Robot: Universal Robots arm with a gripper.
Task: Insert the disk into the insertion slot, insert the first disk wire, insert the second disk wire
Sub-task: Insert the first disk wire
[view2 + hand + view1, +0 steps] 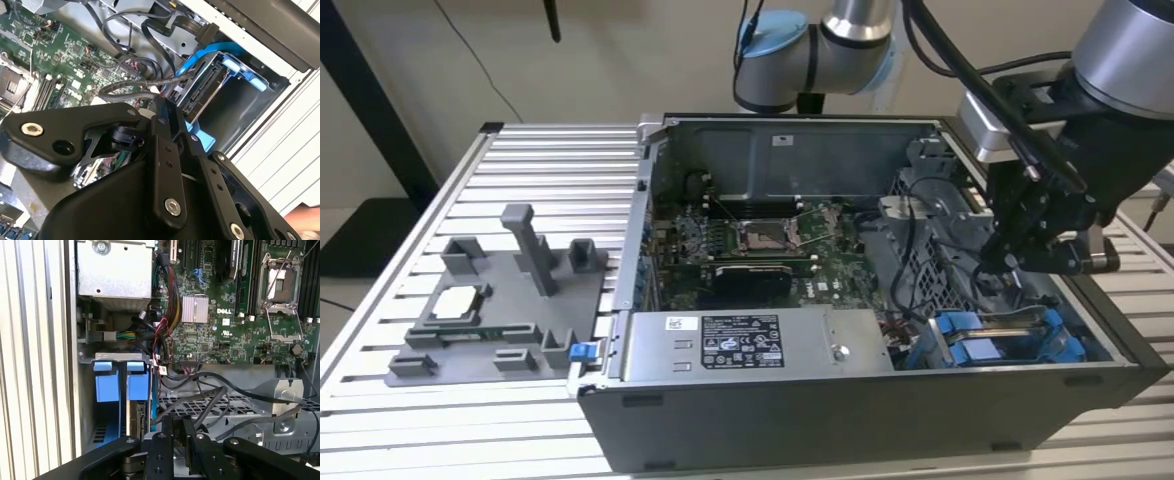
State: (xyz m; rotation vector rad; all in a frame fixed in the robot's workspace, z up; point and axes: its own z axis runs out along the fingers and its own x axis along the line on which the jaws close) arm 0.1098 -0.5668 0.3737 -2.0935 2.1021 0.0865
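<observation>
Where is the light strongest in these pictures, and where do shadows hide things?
Second wrist view: glare washes out the table slats; the gripper is dark. First wrist view: the silver heat sink shines. Exterior view: even light, shadow deep inside the computer case.

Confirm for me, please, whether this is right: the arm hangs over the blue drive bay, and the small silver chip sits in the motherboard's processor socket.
Not quite: the small silver chip does not sit in the processor socket. The exterior view shows it lying on the grey fixture outside the case, on that view's left. The arm does hang over the blue drive bay.
</observation>
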